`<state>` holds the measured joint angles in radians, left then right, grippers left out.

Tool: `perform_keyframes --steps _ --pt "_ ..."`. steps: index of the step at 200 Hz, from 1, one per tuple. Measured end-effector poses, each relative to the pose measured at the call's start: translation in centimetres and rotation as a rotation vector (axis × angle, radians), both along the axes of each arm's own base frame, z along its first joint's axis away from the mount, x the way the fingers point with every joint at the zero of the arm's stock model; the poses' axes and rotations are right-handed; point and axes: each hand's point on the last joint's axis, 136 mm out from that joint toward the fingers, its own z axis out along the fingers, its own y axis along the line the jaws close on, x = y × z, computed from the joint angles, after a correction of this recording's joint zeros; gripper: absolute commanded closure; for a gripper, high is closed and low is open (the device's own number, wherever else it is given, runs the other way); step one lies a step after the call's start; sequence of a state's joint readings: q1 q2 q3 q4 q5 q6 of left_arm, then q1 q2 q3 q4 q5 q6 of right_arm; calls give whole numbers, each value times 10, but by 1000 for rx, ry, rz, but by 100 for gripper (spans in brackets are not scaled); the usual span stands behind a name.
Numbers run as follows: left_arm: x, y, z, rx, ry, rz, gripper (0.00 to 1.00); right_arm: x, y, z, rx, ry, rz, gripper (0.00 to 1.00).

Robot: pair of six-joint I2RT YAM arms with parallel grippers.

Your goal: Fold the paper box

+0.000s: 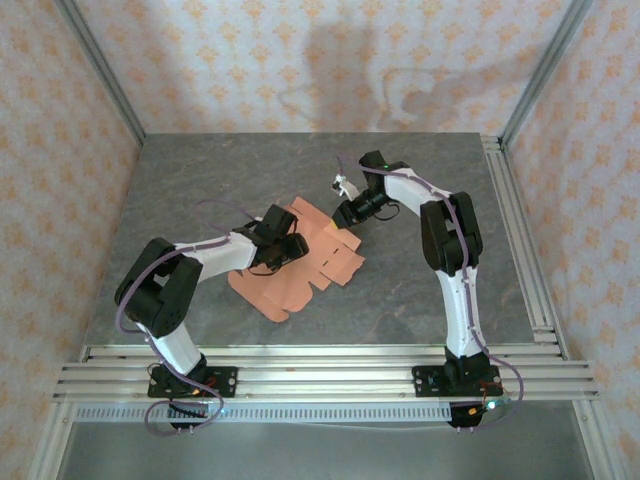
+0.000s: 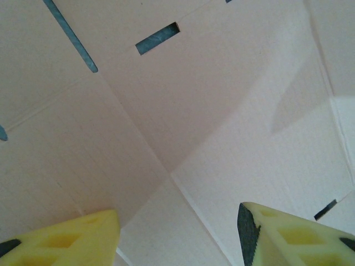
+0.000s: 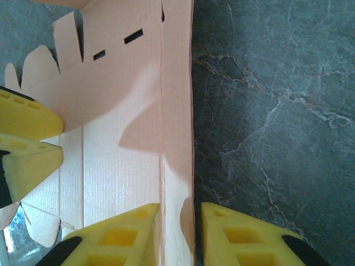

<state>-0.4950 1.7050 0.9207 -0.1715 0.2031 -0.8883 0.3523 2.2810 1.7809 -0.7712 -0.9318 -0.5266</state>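
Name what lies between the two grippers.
The paper box: its flat salmon card covers the stretch from the left gripper to the right gripper, clearest in the right wrist view.

A lab robot cell: aluminium frame (image 1: 100,70), patterned walls (image 1: 300,60), grey tabletop (image 1: 430,290).

The table (image 1: 420,290) is dark grey with marble-like veins. On it, near the middle, lies the paper box (image 1: 300,275), a salmon-orange die-cut sheet with slots.
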Motion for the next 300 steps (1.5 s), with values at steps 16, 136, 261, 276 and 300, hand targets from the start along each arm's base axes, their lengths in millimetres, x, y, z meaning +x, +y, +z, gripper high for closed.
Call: perform_keyframes --steps 16,136,261,276,300 --pt "0 0 1 -1 -2 0 40 -1 0 -3 -2 6 2 72" --pt "-3 2 6 -4 -11 -2 26 -9 3 -9 -33 -2 33 100" --pt "25 18 144 -56 -182 75 14 -6 -29 18 -417 -575 -106 100" --pt "38 14 159 -64 -198 77 15 -9 -28 15 -437 -628 -110 100" --pt "59 8 170 -48 -201 64 17 -13 -22 17 -440 -692 -111 100"
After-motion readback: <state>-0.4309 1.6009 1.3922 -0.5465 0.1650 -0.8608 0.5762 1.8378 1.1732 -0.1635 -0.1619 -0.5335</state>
